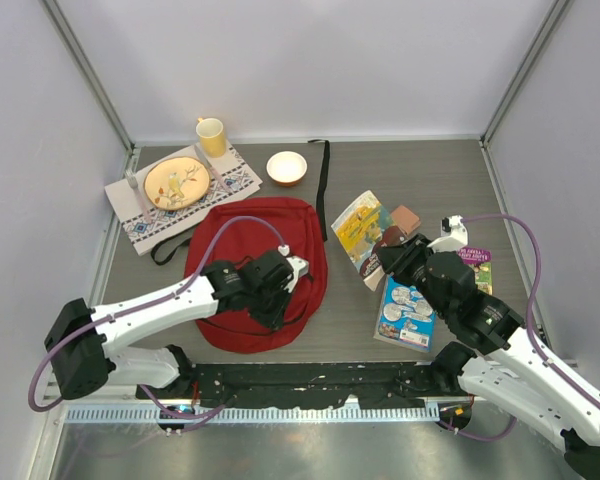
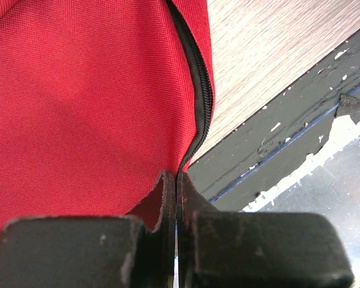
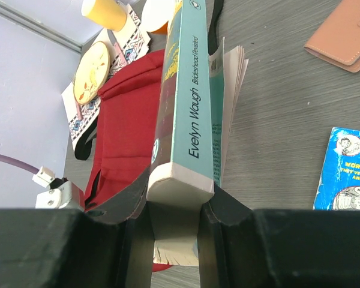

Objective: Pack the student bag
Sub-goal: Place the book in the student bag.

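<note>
The student bag (image 1: 270, 225), a large dark-red backpack, lies flat in the middle of the table. My left gripper (image 1: 278, 312) is over its near right edge. In the left wrist view its jaws (image 2: 177, 180) are pressed together where the black zipper line (image 2: 201, 102) of the bag (image 2: 78, 90) runs into the tips. My right gripper (image 1: 385, 255) is to the right of the bag, shut on a paperback book (image 1: 358, 228). The right wrist view shows the book's teal spine (image 3: 189, 90) clamped between the fingers (image 3: 175, 198), with the bag (image 3: 123, 120) beyond it.
A patterned placemat (image 1: 235, 180) with a plate (image 1: 176, 182), a yellow cup (image 1: 211, 135) and a bowl (image 1: 286, 167) are at the back. A black strap (image 1: 323, 185), a brown wallet (image 1: 406, 217), a blue comic booklet (image 1: 408, 310) and a purple leaflet (image 1: 477, 268) lie right. The black base rail (image 1: 310, 380) borders the near edge.
</note>
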You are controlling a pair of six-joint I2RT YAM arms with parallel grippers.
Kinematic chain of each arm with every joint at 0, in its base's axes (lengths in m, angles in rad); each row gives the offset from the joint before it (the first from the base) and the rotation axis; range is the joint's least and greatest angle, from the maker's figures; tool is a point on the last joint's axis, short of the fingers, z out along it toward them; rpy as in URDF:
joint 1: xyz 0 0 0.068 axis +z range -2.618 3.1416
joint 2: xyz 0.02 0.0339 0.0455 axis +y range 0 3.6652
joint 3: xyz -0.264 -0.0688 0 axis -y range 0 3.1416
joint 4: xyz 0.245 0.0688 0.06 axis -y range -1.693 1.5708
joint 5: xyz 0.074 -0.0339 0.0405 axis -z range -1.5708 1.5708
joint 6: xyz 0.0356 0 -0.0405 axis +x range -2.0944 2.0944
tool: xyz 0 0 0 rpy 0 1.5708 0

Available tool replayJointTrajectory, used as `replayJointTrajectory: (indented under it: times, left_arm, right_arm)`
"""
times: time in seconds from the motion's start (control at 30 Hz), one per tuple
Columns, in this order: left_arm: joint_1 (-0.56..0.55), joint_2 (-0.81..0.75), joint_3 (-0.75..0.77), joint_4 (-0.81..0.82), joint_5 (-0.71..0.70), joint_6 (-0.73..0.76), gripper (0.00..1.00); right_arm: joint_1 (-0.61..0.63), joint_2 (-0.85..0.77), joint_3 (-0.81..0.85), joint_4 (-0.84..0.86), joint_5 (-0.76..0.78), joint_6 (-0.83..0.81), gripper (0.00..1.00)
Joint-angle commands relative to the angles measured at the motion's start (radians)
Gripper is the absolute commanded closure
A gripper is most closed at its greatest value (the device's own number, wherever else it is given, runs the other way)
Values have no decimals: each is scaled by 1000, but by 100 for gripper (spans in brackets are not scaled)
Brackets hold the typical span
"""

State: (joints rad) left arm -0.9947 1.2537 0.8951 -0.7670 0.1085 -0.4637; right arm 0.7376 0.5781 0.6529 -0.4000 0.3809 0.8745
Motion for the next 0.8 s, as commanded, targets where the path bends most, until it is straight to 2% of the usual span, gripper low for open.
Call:
replayJointTrajectory:
  times: [0.0, 0.2, 0.43, 0.57, 0.67, 0.77]
  left_arm:
    - [-2, -33, 14, 61, 29, -13, 100]
    - [-2, 3, 85, 185, 131, -84, 100]
    - [-4, 182, 188, 391, 174, -263, 100]
    - [-4, 280, 281, 351, 116, -273, 100]
    - [-2, 285, 341, 307, 7, -268, 100]
    - [21, 283, 396, 282, -27, -274, 100]
  right_arm:
    - [-1, -21, 48, 95, 33, 20, 99]
    - [-1, -37, 106, -14, 125, -40, 99]
    - [-1, -64, 148, -105, 208, -68, 99]
    - [-1, -76, 152, -118, 208, -65, 99]
    - [0, -87, 177, -149, 219, -78, 99]
    - [-1, -106, 191, -181, 243, -83, 99]
